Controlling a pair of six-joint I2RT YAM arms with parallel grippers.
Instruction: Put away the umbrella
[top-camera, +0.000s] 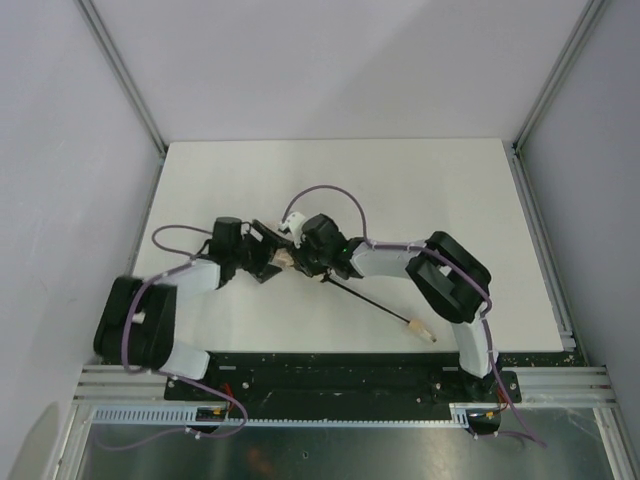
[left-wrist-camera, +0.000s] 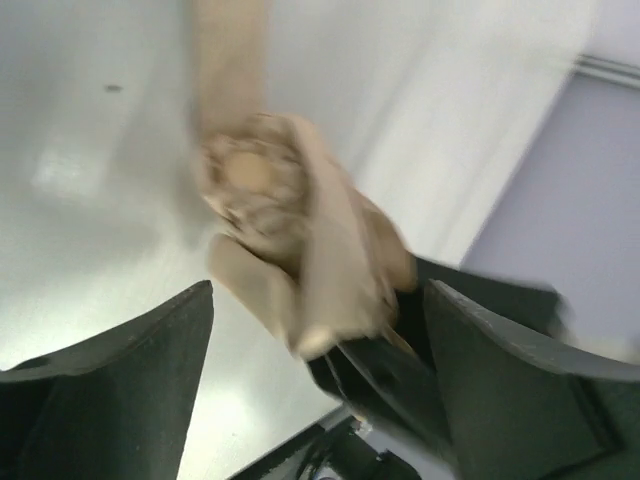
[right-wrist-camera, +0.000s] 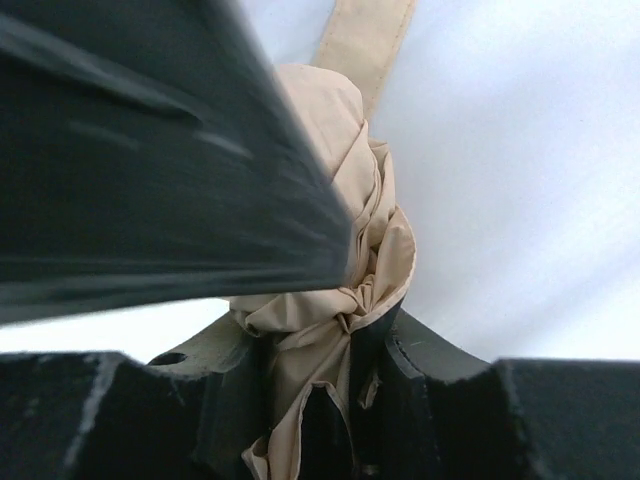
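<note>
The umbrella (top-camera: 285, 262) lies at the middle of the white table, and its beige canopy is bunched between both grippers. A thin black shaft (top-camera: 370, 302) runs to the near right and ends in the small tan handle (top-camera: 424, 333). My right gripper (right-wrist-camera: 330, 370) is shut on the crumpled fabric of the umbrella (right-wrist-camera: 340, 260); in the top view it (top-camera: 302, 262) sits just right of the bundle. My left gripper (left-wrist-camera: 320, 290) stands open with its jaws wide either side of the blurred bundle (left-wrist-camera: 290, 250), and a gap shows on the left side. It (top-camera: 264, 256) faces the right gripper.
The white table (top-camera: 400, 190) is bounded by grey walls and aluminium posts (top-camera: 545, 100) at the back corners. A black and metal rail (top-camera: 340, 375) runs along the near edge by the arm bases. Purple cables (top-camera: 330, 192) loop over both arms.
</note>
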